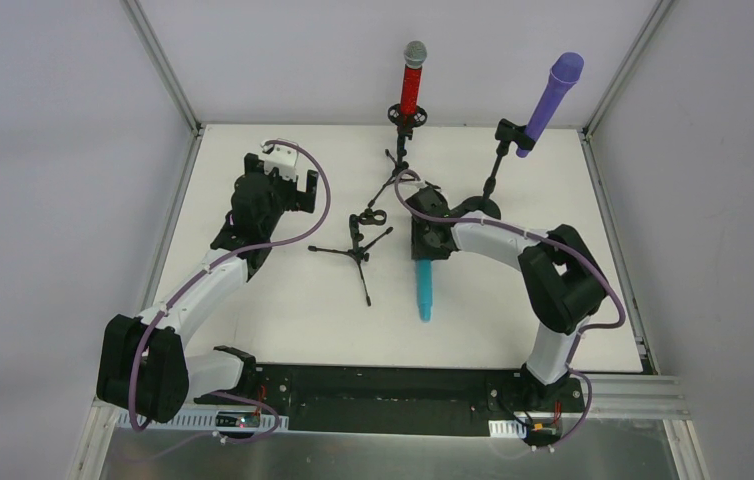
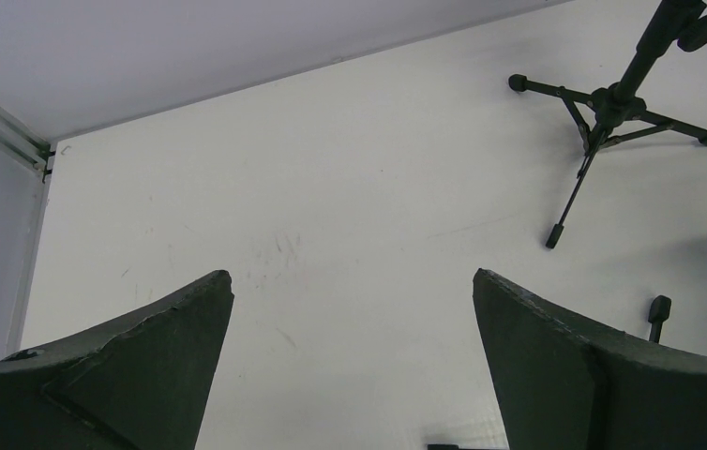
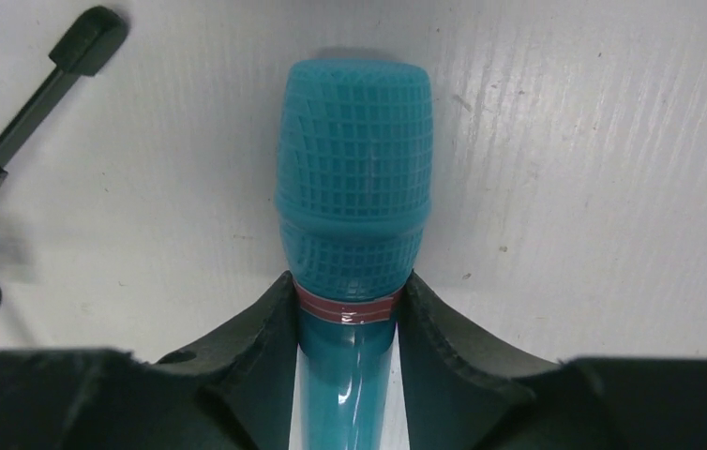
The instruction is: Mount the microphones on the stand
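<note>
Right claw (image 3: pixel 346 302) pinches cyan microphone (image 3: pixel 354 187); lower shaft cut off.

The cyan mic (image 3: pixel 350 216) looks all plastic: the head's a moulded grid, matt, while the handle under the pink ring (image 3: pixel 347 307) is smooth and shiny. The fingers (image 3: pixel 237 366) on my right claw (image 3: pixel 347 300) are matt black and kinda grainy with ragged edges, same on my left claw (image 2: pixel 353 281). The tabletop (image 3: pixel 594 169) is matt white, scuffed, and finely ribbed up close. The red mic (image 1: pixel 411 95) has a silvery mesh head, metal by the look. The stand (image 2: pixel 612 98) is black with a slight sheen.
</note>
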`<state>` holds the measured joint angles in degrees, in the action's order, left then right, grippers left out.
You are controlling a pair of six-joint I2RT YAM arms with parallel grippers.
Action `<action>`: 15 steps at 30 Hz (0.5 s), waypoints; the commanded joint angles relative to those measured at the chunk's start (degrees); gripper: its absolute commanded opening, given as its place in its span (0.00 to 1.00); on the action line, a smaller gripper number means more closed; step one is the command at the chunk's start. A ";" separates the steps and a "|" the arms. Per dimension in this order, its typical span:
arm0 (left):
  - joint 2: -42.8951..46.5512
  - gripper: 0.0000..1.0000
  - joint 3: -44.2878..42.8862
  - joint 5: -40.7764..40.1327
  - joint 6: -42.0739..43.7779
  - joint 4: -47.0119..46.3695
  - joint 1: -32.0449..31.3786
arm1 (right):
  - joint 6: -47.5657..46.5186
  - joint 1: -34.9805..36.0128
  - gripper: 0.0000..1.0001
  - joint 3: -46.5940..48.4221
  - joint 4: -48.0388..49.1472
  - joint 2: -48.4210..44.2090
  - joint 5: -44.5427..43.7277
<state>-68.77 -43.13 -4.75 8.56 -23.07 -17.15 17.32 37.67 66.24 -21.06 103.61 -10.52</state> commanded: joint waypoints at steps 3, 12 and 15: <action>0.19 0.99 -1.95 0.15 0.99 0.00 0.36 | -6.31 0.85 0.32 1.11 -4.52 -0.31 -4.70; 0.66 0.99 -1.60 0.38 1.42 -0.48 0.36 | -1.81 0.62 0.69 2.68 -6.00 0.37 -4.27; 1.05 0.99 -1.44 0.32 1.72 -0.61 0.36 | -1.26 0.65 0.64 4.05 -7.60 1.97 -5.18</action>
<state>-68.77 -43.13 -4.71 9.58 -22.94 -17.15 14.35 38.46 66.85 -25.12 103.94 -13.32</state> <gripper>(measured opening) 0.990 0.677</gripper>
